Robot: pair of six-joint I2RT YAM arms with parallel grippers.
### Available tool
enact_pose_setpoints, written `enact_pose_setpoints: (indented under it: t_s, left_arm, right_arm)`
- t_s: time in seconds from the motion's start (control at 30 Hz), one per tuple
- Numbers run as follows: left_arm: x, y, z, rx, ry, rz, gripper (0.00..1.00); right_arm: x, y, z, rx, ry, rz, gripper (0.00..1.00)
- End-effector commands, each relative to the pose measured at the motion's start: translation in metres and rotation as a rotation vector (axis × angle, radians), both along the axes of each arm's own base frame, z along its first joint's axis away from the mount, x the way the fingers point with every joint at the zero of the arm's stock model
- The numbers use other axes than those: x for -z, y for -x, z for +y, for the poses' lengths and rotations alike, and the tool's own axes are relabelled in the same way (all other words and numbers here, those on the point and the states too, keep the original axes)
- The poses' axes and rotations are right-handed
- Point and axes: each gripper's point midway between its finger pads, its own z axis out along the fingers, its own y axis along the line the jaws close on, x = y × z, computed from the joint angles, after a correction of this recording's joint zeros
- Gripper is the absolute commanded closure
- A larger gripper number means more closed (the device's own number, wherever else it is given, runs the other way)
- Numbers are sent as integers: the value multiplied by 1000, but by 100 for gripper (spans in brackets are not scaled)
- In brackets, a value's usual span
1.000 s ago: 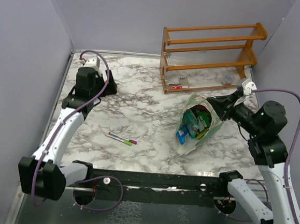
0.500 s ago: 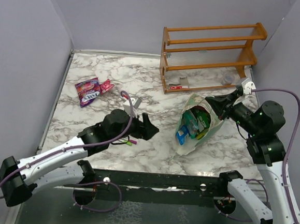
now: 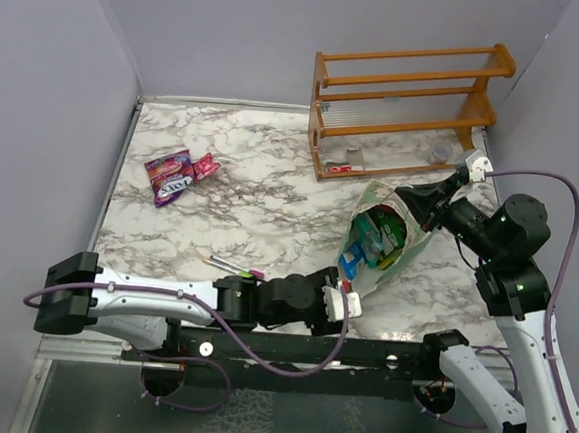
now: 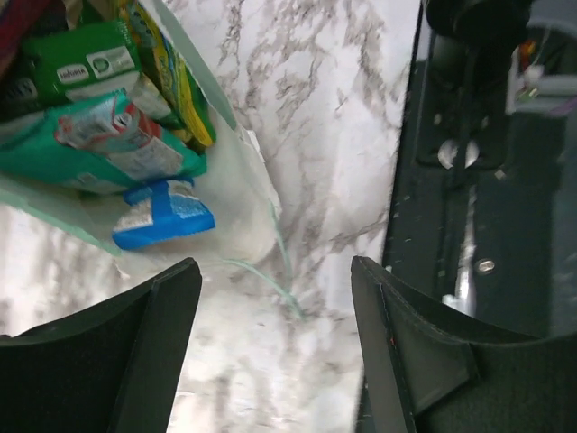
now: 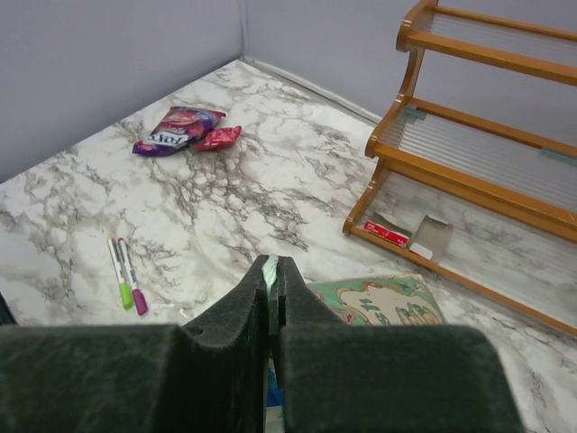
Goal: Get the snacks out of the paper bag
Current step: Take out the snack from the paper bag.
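Note:
The pale green paper bag (image 3: 399, 253) lies on its side right of centre, its mouth toward the near left. Green, teal and blue snacks (image 3: 373, 241) fill it; they show in the left wrist view (image 4: 108, 135), with a blue packet (image 4: 162, 214) at the mouth. My left gripper (image 3: 336, 292) is open and empty just in front of the mouth (image 4: 275, 271). My right gripper (image 3: 403, 198) is shut on the bag's upper edge (image 5: 272, 267). A purple packet (image 3: 168, 175) and a pink packet (image 3: 205, 166) lie on the table at the far left.
An orange wooden rack (image 3: 409, 106) stands at the back right with a small red-and-white item (image 3: 339, 167) on its bottom shelf. Two marker pens (image 3: 237, 269) lie near the front, next to my left arm. A black rail (image 3: 359, 350) runs along the near edge.
My left arm has swung from the far left corner down to the bag's mouth near the front edge, leaving the purple and pink packets at the far left. The right arm has not moved.

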Motion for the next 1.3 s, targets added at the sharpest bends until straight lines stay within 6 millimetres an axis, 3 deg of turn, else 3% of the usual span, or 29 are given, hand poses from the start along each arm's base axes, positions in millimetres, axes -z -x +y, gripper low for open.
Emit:
enact_pose_setpoints:
  t_s: [0.0,0.1,0.27,0.37,0.53,0.7,0.77,0.97,1.0,1.17,1.27]
  left_arm:
    - [-4,-9,-10,217,-178,-367,30]
    - [5,-23,-13,264,-306,-523,45]
    - [26,-41,-25,333,-511,-678,51]
    - [32,-59,-32,332,-576,-687,51]
    - [43,-91,-37,297,-649,-706,39]
    - [76,-111,-31,289,-765,-710,42]
    - [80,-122,-31,261,-777,-728,45]
    - [56,-123,-45,214,-662,-752,65]
    - [44,-121,-46,203,-631,-753,67]
    - [16,-107,-42,184,-567,-768,85]
    - [7,-104,-36,151,-561,-746,90]
  right_arm:
    - [-34,8,1,-20,-26,-115,99]
    - [-36,10,1,-20,-24,-121,99]
    - [-37,13,0,-16,-29,-129,99]
    - [-39,15,-1,-16,-30,-134,99]
    - [-41,17,-2,-14,-25,-142,99]
    - [-47,18,-2,-17,-28,-156,99]
    - [-49,18,-2,-18,-31,-162,98]
    - [-45,17,0,-26,-36,-152,99]
    - [-45,17,0,-26,-36,-151,99]
    - [-45,17,-1,-15,-32,-153,99]
    - [-44,16,-2,-14,-25,-152,99]
